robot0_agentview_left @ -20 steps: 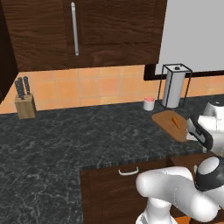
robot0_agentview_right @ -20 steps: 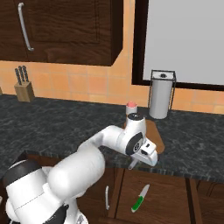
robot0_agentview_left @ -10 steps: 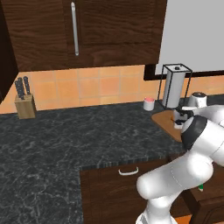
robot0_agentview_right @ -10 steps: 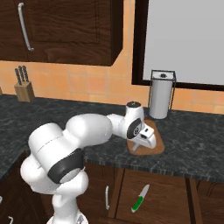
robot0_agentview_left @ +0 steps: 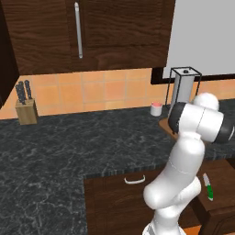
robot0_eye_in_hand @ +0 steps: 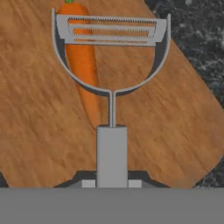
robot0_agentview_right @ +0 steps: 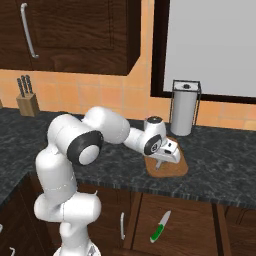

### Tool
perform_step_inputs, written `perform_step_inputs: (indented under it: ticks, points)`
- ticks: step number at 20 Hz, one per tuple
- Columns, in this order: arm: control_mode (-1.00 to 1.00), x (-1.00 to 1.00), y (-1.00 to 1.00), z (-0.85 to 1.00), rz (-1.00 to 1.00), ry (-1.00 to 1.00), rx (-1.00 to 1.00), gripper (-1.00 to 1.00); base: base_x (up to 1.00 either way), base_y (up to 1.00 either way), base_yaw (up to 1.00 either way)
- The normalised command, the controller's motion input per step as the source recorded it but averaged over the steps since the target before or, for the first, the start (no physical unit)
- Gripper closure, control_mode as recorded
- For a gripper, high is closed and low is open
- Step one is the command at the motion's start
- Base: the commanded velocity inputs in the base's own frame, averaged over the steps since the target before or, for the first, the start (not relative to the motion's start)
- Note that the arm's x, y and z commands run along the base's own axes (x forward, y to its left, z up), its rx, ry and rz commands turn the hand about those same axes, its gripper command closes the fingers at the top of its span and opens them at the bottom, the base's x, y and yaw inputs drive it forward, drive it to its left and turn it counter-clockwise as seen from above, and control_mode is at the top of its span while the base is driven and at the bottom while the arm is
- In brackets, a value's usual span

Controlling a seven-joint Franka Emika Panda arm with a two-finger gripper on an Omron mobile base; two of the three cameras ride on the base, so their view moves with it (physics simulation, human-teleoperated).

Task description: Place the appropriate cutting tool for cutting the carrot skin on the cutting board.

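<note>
Dark marbled tabletop [robot0_agentview_right: 220, 165], running under wall cupboards, carries most things on show. The white arm [robot0_agentview_right: 107, 127] reaches across it to the one cutting board [robot0_agentview_right: 176, 171], which lies just in front of a single paper-towel stand [robot0_agentview_right: 184, 107]. One knife block [robot0_agentview_right: 27, 102] with three dark handles sits well apart at the far end, and one small cup [robot0_agentview_left: 156, 109] stands near the board.

Below the tabletop edge, one green-handled blade [robot0_agentview_right: 160, 226] lies in an open drawer; it plays no part in the present step.

The pincer [robot0_eye_in_hand: 112, 180] is clamped on the grey handle of the one peeler [robot0_eye_in_hand: 111, 109], a Y-shaped tool whose slotted head sits over the board. One carrot [robot0_eye_in_hand: 85, 78] lies flat on the board, its upper part crossing behind the peeler head.

Progress, as judged: the correct tool is picked and carried over the board, so the task is near its end. What remains is to set the peeler down and release it. Whether the peeler already touches the wood cannot be told.
</note>
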Motion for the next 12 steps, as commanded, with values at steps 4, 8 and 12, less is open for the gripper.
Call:
perform_step_inputs:
  ticks: [4,8,12]
  points:
    - [-1.0,0.38,-0.17,-0.14,0.06,0.0,0.0,1.0,0.0,0.0,0.0]
    - [-1.0,0.25,-0.12,-0.21,0.04,0.01,0.0,-1.0,0.0,0.0,0.0]
    - [-1.0,0.24,0.0,-0.07,0.03,0.0,0.0,-1.0,0.0,0.0,0.0]
